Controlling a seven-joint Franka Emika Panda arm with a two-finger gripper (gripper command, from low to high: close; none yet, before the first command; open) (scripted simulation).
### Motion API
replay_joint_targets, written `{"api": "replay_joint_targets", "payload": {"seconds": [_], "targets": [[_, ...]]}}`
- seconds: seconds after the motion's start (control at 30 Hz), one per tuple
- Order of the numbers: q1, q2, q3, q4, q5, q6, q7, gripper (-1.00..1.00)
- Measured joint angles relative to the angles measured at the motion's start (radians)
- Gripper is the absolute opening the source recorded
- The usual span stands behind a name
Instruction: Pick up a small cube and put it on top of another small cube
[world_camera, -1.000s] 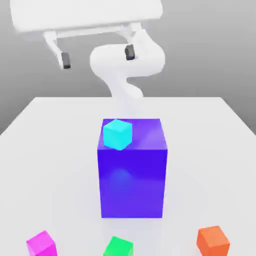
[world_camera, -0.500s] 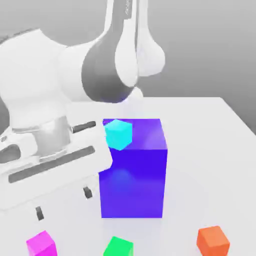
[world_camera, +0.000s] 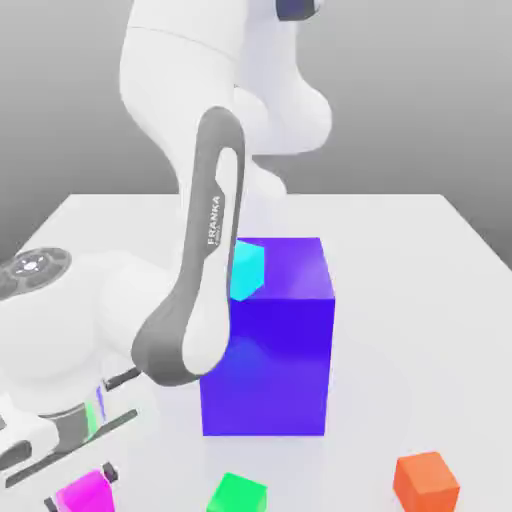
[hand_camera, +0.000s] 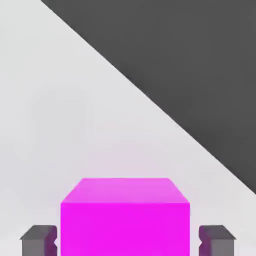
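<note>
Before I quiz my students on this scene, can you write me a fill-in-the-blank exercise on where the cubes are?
1. The cyan cube rests on top of the big ___ block.
2. In the exterior view, the green cube lies between the magenta cube and the ___ one.
3. The magenta cube stands on the white ___, not on another cube.
Missing words: blue; orange; table.

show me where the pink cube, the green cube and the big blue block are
pink cube (hand_camera: 125, 220), hand view, on the face toward the camera, between the fingertips.
green cube (world_camera: 236, 495), exterior view, on its top face near the table's front edge.
big blue block (world_camera: 270, 365), exterior view, on its front face.
</note>
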Motion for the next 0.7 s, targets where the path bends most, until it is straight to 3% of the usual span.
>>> {"api": "replay_joint_targets", "payload": {"seconds": [0.1, 0.27, 0.5, 0.63, 0.67, 0.7], "targets": [[-0.003, 0.005, 0.003, 0.001, 0.002, 0.003, -0.003, -1.0], [0.079, -0.147, -0.075, -0.043, -0.12, -0.098, 0.046, -1.0], [0.206, -0.299, 0.023, -0.105, -0.302, -0.152, -0.194, -1.0], [0.208, -0.225, 0.094, -0.109, -0.281, -0.066, -0.309, -1.0], [0.199, -0.195, 0.108, -0.108, -0.266, -0.039, -0.323, 1.0], [0.199, -0.195, 0.108, -0.108, -0.266, -0.039, -0.323, 1.0]]}}
